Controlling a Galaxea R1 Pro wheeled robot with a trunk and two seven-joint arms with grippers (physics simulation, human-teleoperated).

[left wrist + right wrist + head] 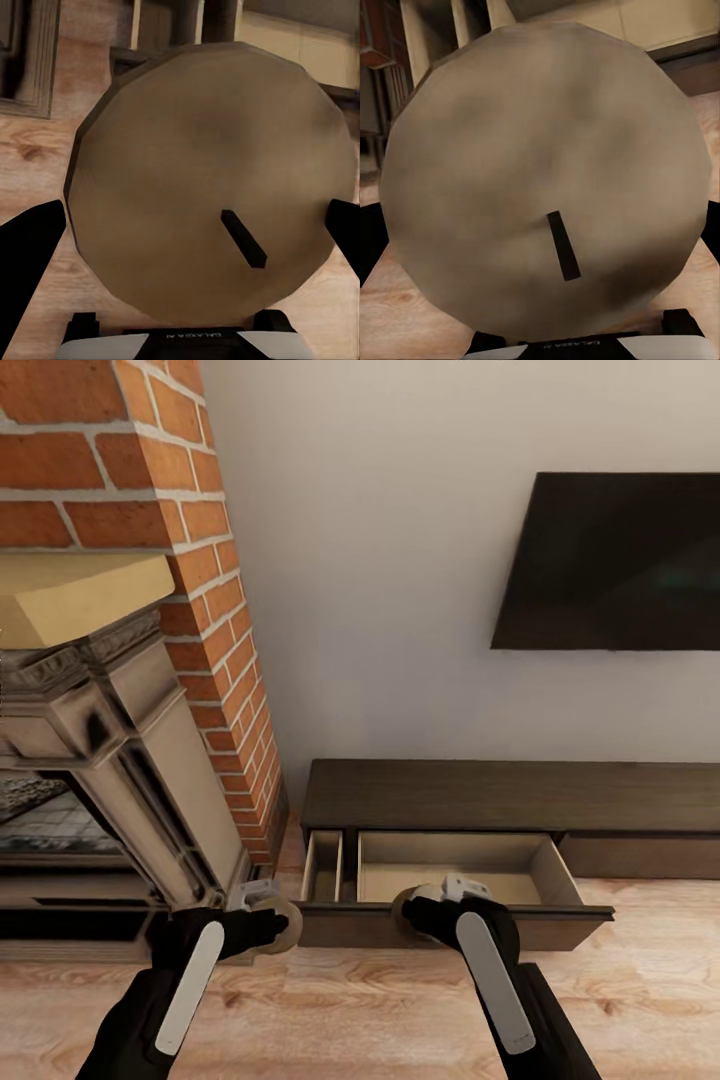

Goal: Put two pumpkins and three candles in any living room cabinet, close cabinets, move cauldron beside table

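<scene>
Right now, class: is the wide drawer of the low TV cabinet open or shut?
Open. The wide drawer is pulled out of the cabinet over the floor, showing its pale inside, which looks empty as far as can be seen.

My head view is evenly bright and soft, with no clear light source. The wall (400, 560) shades gently; the TV (610, 560) shows only a faint sheen, no glare. Both wrist views are blurry: each candle (206, 176) (547, 180) looks smeared and mottled, darker along its lower edge.
</scene>
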